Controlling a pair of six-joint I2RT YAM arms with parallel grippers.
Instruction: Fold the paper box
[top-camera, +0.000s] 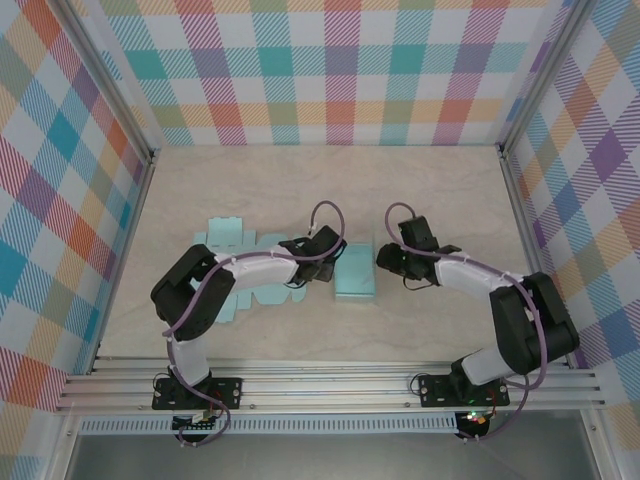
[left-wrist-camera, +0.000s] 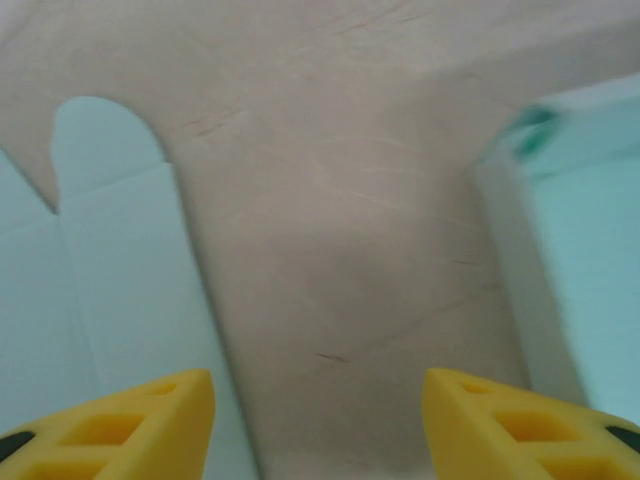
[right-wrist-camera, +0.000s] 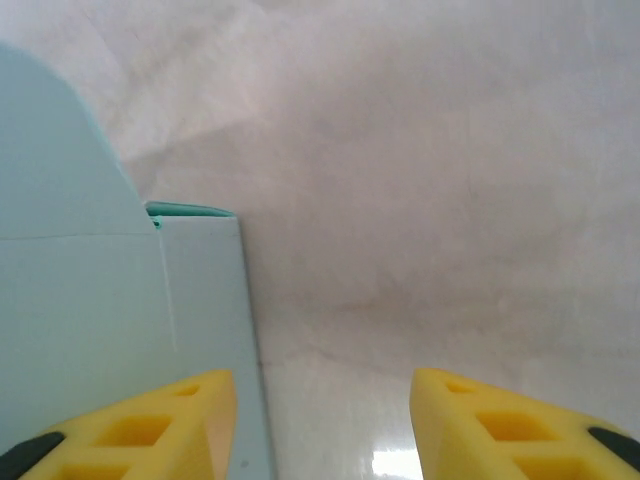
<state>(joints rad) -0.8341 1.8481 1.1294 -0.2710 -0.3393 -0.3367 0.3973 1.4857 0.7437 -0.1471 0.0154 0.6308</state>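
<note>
Top external view, as I read it from my console, left to right. Item one: plaid walls (top-camera: 330, 70) enclosing a pale table (top-camera: 300, 190), with an aluminium rail (top-camera: 330, 385) along the near edge. Item two: the paper box (top-camera: 355, 285), light blue. It lies at the middle of the table folded up, with the flat, creased panels of a separate, unfolded blank to its left. The left arm reaches across the flat panels and covers part of them. Item three: the left gripper (top-camera: 326, 268), low at the left edge of the folded box. In the left wrist view its yellow fingers (left-wrist-camera: 140, 420) stand apart with bare table in the gap. A rounded flap of the blank lies beside the left finger and the raised blue wall beside the right; I see neither finger pressing on card. Item four: the right gripper (top-camera: 386, 260), just beside the right edge of the folded box and facing the left one across it. In the right wrist view its yellow fingertips (right-wrist-camera: 520, 420) are likewise spread. The left fingertip sits over blue card, the box's straight edge runs just inside the gap, and the right fingertip is over bare table. I cannot tell whether the left fingertip touches the card.
</note>
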